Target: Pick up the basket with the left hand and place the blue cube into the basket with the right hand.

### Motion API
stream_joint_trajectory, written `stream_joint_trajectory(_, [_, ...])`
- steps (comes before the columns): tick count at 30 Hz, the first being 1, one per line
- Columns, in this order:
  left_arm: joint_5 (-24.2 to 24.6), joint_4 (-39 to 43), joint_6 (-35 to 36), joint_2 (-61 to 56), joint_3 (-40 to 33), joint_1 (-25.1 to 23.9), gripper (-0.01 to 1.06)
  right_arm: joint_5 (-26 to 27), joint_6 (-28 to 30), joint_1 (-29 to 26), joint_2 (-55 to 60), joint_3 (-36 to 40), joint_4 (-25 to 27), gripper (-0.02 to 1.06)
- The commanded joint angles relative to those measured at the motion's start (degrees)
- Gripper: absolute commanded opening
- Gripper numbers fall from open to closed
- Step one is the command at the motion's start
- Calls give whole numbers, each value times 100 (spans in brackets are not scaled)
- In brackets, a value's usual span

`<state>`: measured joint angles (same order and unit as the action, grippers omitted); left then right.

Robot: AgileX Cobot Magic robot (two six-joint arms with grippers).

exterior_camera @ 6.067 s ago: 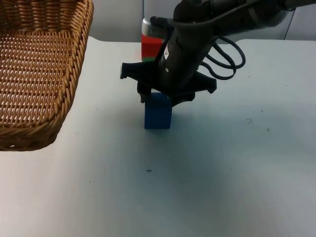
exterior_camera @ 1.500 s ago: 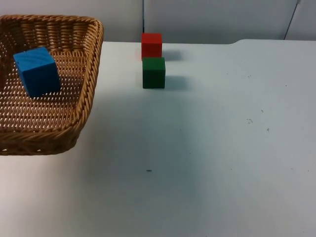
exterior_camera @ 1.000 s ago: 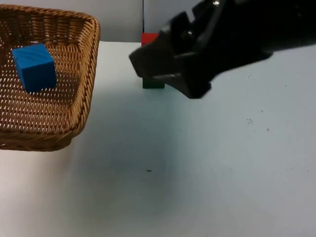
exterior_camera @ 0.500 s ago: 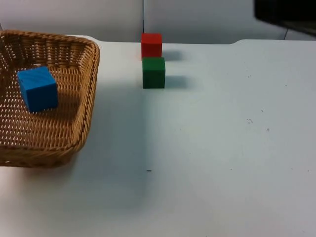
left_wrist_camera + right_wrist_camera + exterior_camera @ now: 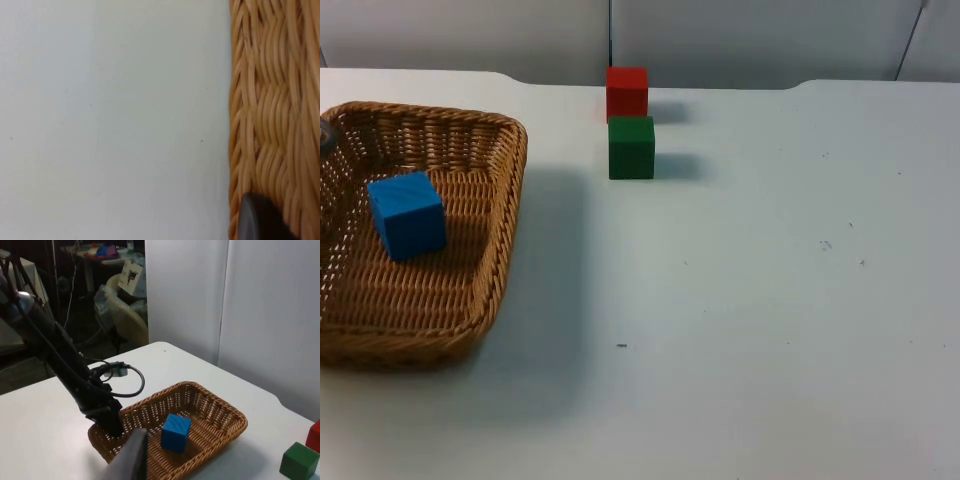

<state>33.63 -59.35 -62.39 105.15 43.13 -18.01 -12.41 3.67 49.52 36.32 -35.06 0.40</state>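
The woven wicker basket [image 5: 505,215] stands low at the table's left. The blue cube [image 5: 408,215] lies inside it, a little tilted. In the right wrist view the left arm reaches down to the basket [image 5: 220,412], and my left gripper [image 5: 112,424] is shut on the rim farthest from the coloured cubes. The blue cube [image 5: 175,431] sits in the middle of the weave. One left fingertip [image 5: 257,222] lies against the basket's rim [image 5: 270,100], with bare table beside it. My right gripper [image 5: 131,460] is lifted high, well back from the basket.
A red cube [image 5: 627,92] stands at the table's far edge by the grey wall. A green cube [image 5: 631,147] sits just in front of it, and both are well right of the basket. White table top [image 5: 770,300] stretches to the right and front.
The basket with the blue cube in it has come down and nearer on the left. The right arm swept across the top view and has gone out of it.
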Motion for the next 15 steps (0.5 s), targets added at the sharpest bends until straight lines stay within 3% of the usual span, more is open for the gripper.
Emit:
stream_joint_trajectory(1, [3, -158, -62, -2, 3, 23, 0, -79, -1, 24, -33, 18, -40, 102])
stream_joint_trajectory(4, [-14, -133, -62, -2, 3, 23, 1, -104, -1, 24, -33, 18, -40, 102])
stream_joint_trajectory(7, [-38, -125, -62, -2, 3, 23, 15, -105, -12, 24, -33, 18, -40, 102])
stream_joint_trajectory(8, [-38, -125, -62, -2, 3, 23, 15, -105, -12, 24, -33, 18, -40, 102])
stream_joint_trajectory(13, [-52, -72, -62, -2, 3, 23, 63, -105, -24, 24, -33, 18, -40, 102])
stream_joint_trajectory(15, [-52, -48, -62, -2, 3, 23, 67, -105, -24, 24, -33, 18, -40, 102])
